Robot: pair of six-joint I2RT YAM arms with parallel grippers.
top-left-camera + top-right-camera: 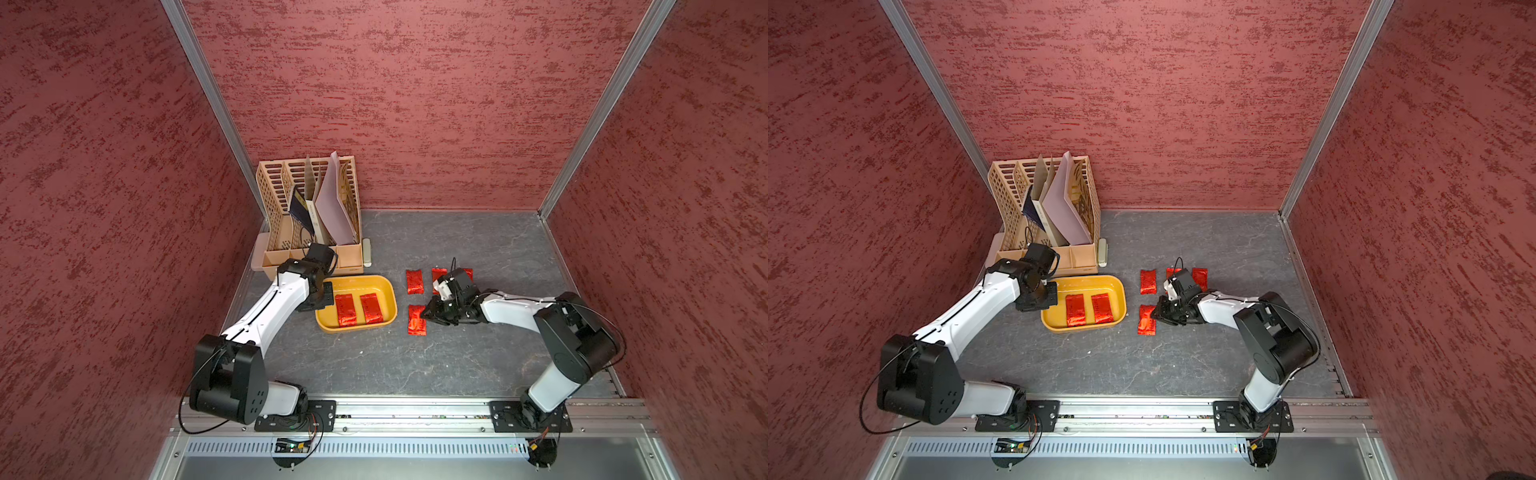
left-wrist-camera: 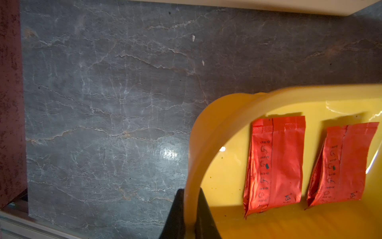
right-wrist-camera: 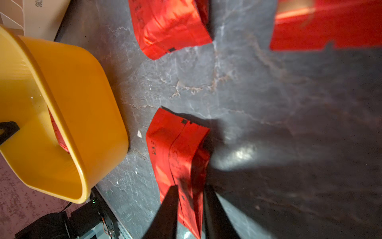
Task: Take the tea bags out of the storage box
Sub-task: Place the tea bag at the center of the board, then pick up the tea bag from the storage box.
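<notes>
Grey veined tabletop (image 1: 457, 365) between red stippled walls (image 1: 415, 104) in a top view; storage box (image 1: 357, 284) holding two tea bags (image 1: 345, 310), four more loose beside right gripper (image 1: 424, 316). Left wrist: left gripper (image 2: 191, 198) pinching storage box wall, both boxed tea bags just beyond jaws. Right wrist: one tea bag (image 3: 177, 149) between right jaws on tabletop; clamped or slack, cannot tell.
</notes>
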